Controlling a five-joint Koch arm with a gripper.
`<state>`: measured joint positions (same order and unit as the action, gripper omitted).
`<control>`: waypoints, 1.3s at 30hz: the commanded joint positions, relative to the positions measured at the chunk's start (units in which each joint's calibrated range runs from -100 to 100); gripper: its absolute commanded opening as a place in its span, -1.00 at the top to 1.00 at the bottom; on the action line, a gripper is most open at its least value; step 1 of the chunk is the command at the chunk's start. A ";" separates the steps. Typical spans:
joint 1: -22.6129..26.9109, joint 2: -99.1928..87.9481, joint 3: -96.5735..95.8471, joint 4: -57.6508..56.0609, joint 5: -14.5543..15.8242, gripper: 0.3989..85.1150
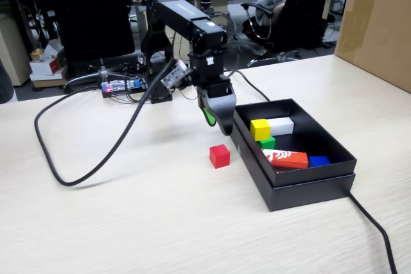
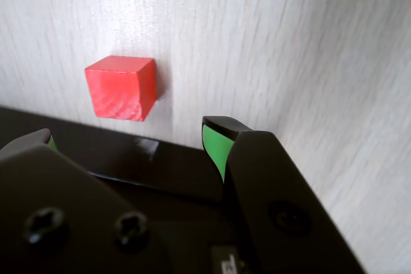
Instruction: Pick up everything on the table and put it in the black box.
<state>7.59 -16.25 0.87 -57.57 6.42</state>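
Observation:
The red cube [image 1: 219, 156] [image 2: 122, 87] lies on the table [image 1: 128, 222] just left of the black box [image 1: 308, 190]. Inside the box sit the yellow cube [image 1: 260, 129] and, in front of it, the green cube [image 1: 267, 142]. My gripper [image 1: 218, 126] [image 2: 128, 134] hangs open over the box's left rim [image 2: 173, 165], with nothing between its green-padded fingers [image 2: 215, 145]. In the wrist view the red cube lies beyond the fingertips, slightly toward the left finger, on the far side of the rim.
In the box there are also a white block [image 1: 280, 125], a red-orange printed bar [image 1: 284, 158] and a blue piece [image 1: 318, 160]. A black cable [image 1: 96, 158] loops across the table on the left. A big brown carton [image 1: 379, 24] stands at the back right.

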 commanded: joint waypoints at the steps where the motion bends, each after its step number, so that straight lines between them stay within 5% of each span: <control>1: -0.54 0.01 1.49 5.00 -0.49 -0.09; 33: -2.15 16.99 5.57 11.22 -1.71 0.01; 39: -2.25 18.25 7.02 11.22 -1.76 0.32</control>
<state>5.45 1.88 4.43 -47.74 5.15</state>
